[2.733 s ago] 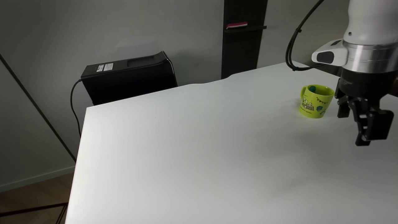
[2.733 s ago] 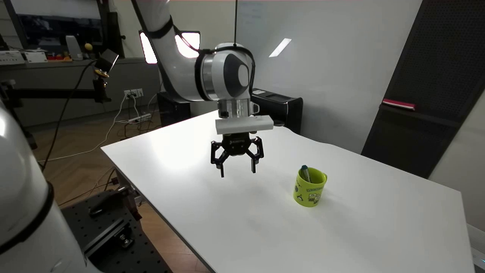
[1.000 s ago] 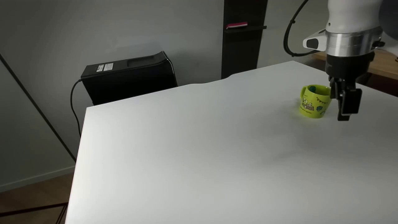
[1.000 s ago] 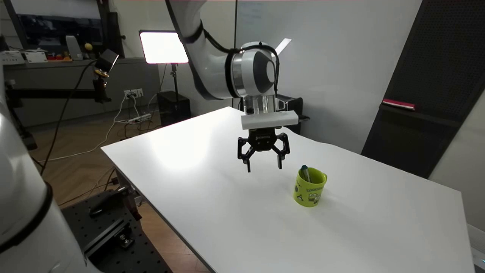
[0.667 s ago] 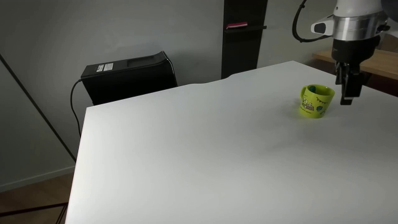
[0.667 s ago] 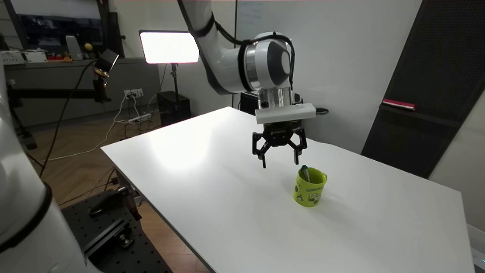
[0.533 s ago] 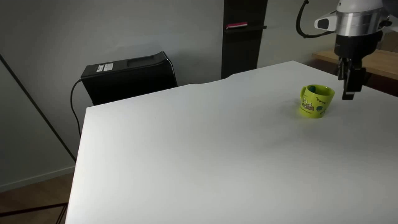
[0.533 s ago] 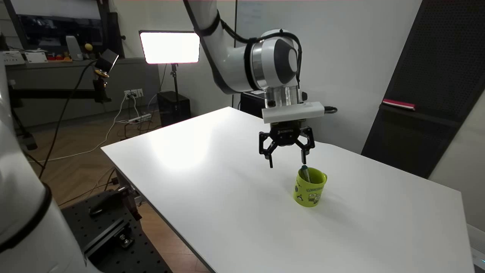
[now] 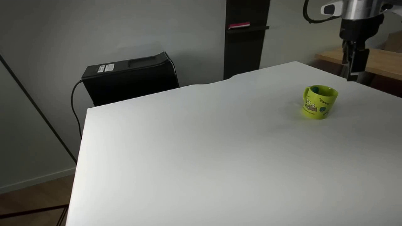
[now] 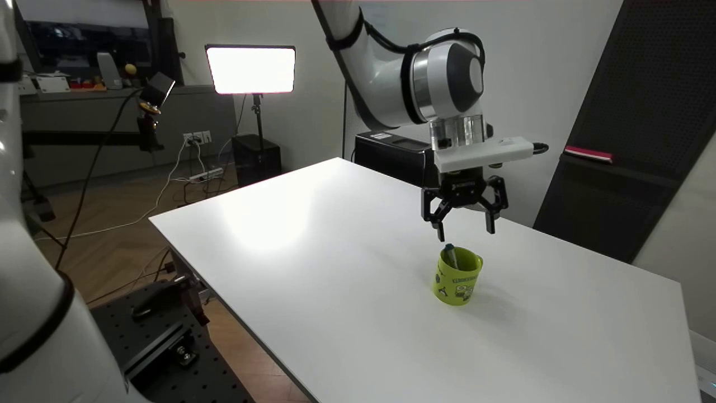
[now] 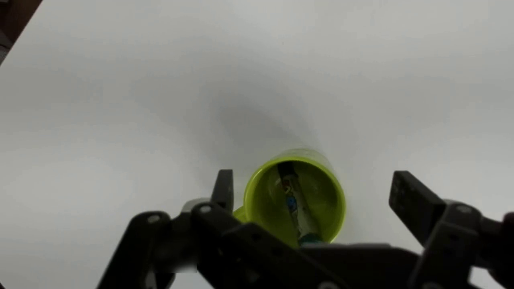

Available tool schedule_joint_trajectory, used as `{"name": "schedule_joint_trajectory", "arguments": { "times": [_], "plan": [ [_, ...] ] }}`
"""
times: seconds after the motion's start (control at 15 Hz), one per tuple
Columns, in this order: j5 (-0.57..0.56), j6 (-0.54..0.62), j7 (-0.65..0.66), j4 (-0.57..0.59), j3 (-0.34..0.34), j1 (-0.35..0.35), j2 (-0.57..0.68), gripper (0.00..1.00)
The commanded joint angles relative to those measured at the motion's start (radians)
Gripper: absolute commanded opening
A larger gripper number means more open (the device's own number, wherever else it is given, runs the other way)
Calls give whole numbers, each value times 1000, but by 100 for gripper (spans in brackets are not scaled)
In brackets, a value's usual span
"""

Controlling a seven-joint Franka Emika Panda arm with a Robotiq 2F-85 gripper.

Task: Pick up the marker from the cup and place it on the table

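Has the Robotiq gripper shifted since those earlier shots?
Yes. In an exterior view, the Robotiq gripper went rightward, from picture-left of the lime-green mug to above it in the image.

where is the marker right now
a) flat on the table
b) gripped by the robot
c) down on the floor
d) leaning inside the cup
d, since the wrist view shows the marker leaning inside the cup, while the gripper stands open.

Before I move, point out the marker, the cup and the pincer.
Marker (image 11: 296, 204): wrist view, on its printed barrel.
Cup (image 10: 455, 284): in an exterior view, on its outer wall.
Pincer (image 10: 466, 234): in an exterior view, midway between its fingertips.
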Motion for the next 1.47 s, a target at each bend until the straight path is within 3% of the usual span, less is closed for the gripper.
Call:
{"name": "schedule_joint_trajectory", "arguments": {
  "times": [0.0,0.47,1.4],
  "plan": [
    [42,-53,-124,134,23,-32,77,100],
    [88,-124,-189,308,38,-20,208,100],
    [62,-207,-112,410,43,48,334,100]
  ]
}}
